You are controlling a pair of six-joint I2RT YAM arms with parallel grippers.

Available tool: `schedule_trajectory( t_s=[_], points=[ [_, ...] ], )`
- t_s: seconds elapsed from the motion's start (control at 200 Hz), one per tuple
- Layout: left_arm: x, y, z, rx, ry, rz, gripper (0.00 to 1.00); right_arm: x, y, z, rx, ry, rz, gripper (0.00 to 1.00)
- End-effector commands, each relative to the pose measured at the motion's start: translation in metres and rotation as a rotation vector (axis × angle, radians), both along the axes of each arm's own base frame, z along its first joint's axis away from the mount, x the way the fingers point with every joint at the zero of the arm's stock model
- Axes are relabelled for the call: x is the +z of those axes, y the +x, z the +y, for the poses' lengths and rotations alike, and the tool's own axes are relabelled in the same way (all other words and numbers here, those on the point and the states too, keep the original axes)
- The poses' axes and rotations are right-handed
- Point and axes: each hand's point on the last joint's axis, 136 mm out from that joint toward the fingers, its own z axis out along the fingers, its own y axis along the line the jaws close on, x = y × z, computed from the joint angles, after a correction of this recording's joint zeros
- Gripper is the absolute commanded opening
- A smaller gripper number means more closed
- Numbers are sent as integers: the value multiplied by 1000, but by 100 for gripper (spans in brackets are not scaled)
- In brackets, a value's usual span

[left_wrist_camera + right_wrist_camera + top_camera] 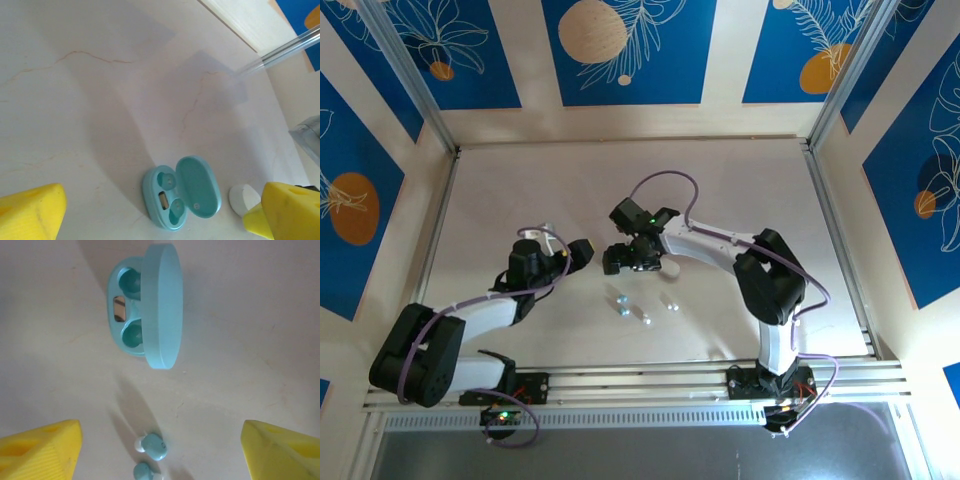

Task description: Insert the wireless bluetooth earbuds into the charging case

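- Pale, faintly veined counter (520, 180), boxed in by cream boards and blue leaf-print panels.
- Right fingers (45, 447), yellow and ribbed: spread wide, gripping nothing, poised above two tiny glossy pale blue earbuds (154, 446) lying close together on the counter.
- Just beyond those two, a pale blue oval plastic charging case (125, 325) with lid (162, 305) raised and both wells bare.
- Left fingers (32, 207), also yellow: wide apart, empty, hanging over the same open case, with a small white rounded case (241, 196) just beside it.
- From above, four small buds (624, 311) loose on the counter, just on the near side of the right fingers.
- Likely trouble: closing off-centre on so small and slick a bud, squirting it sideways or rolling it off.
- Also possible: pinching both neighbours at once, given how close together.
- Later hazard: nudging the light case or knocking the lid shut while lowering a bud; seating one in the wrong well or turned wrongly, left standing proud.
- Both arms near one case: some chance of a clash.
- Hard to make out: white case half behind a left finger, open or closed impossible to say; nearer blue bud cut by the frame edge; which bud for which well unreadable; bud colours too small to tell from above.
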Motion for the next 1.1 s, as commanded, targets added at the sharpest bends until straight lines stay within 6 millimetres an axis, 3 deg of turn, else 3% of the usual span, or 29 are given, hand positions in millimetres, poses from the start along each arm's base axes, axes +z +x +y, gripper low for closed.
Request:
schedule_trajectory(
  t_s=[0.0, 0.305, 0.585, 1.095],
  points=[
    [-6, -1, 9, 34, 21, 19, 100, -12, 4, -13, 19, -144, -21, 82],
    [-6, 0, 8, 24, 10, 24, 100, -26, 12, -10, 44, -233, -25, 80],
    [-4, -2, 9, 28, 7, 17, 100, -34, 20, -22, 39, -339, -47, 79],
    [-3, -1, 8, 24, 2, 12, 100, -32, 32, -38, 0, -394, -61, 79]
  ],
)
